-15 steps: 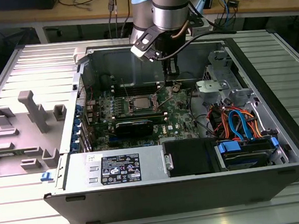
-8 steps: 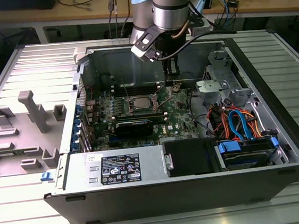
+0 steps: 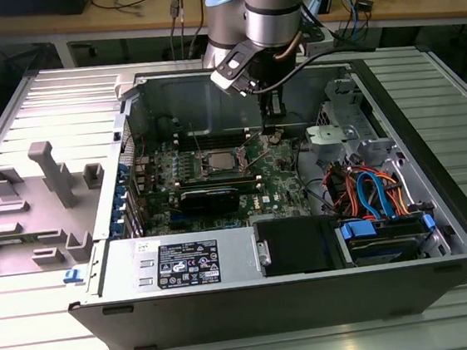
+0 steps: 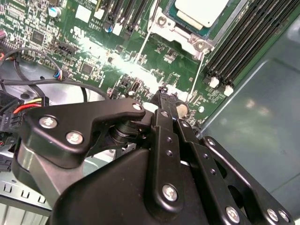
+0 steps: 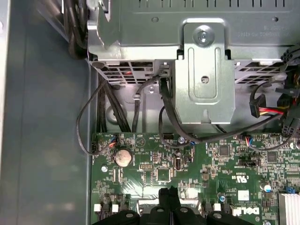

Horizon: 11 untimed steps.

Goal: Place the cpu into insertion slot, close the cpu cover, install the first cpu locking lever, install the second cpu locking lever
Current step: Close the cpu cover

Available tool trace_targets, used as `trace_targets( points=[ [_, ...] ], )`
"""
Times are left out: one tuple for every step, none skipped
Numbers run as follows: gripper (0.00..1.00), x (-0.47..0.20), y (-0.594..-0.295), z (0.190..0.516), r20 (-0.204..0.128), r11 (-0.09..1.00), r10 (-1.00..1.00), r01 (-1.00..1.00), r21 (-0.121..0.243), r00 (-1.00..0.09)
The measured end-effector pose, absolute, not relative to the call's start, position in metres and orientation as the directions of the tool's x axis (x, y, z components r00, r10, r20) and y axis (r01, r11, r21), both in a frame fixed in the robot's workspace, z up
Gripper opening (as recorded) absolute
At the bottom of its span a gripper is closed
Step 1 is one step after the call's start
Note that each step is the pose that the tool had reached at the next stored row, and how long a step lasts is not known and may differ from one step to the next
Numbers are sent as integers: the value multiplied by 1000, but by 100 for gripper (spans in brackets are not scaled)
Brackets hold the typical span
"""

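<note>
Black robot hand [image 4: 164,96] low over green motherboard [image 5: 211,164], fingers pressed together, nothing visible between them. Fingertips [image 5: 168,194] just above board, beside thin silver wire lever [image 4: 196,77]; contact cannot tell. Small square pale silver-topped cpu [image 4: 199,10] sits in silver-rimmed square insertion slot [image 3: 202,167], thin silver metal cpu cover frame [image 4: 180,29] lying flat around it. In exterior view, hand [image 3: 269,128] stands near slot, on exterior view's right.

Downward tool [image 3: 271,127], fingers [image 5: 164,199] together
</note>
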<state>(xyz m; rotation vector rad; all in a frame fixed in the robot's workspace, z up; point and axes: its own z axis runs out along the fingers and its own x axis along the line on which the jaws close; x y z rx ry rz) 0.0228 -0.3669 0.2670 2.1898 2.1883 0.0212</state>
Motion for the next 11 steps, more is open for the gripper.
trace_targets(
  points=[
    [11, 35, -367, 266, -23, 0, 1000, 999, 40, 1],
    [11, 41, -367, 257, -23, 3, 1000, 1000, 25, -2],
    [11, 41, -367, 253, -23, 10, 1000, 1000, 20, -9],
    [11, 41, -367, 252, -23, 14, 1000, 1000, 18, -13],
    [11, 41, -367, 251, -23, 18, 1000, 1000, 16, -18],
    [11, 41, -368, 250, -23, 26, 999, 1000, 13, -26],
    [11, 41, -368, 249, -23, 31, 999, 999, 11, -31],
    [11, 41, -369, 248, -23, 36, 999, 999, 8, -36],
    [11, 41, -370, 248, -22, 40, 999, 999, 6, -40],
    [11, 41, -371, 247, -22, 43, 999, 999, 3, -43],
    [11, 41, -372, 247, -22, 45, 999, 999, 0, -45]
  ],
)
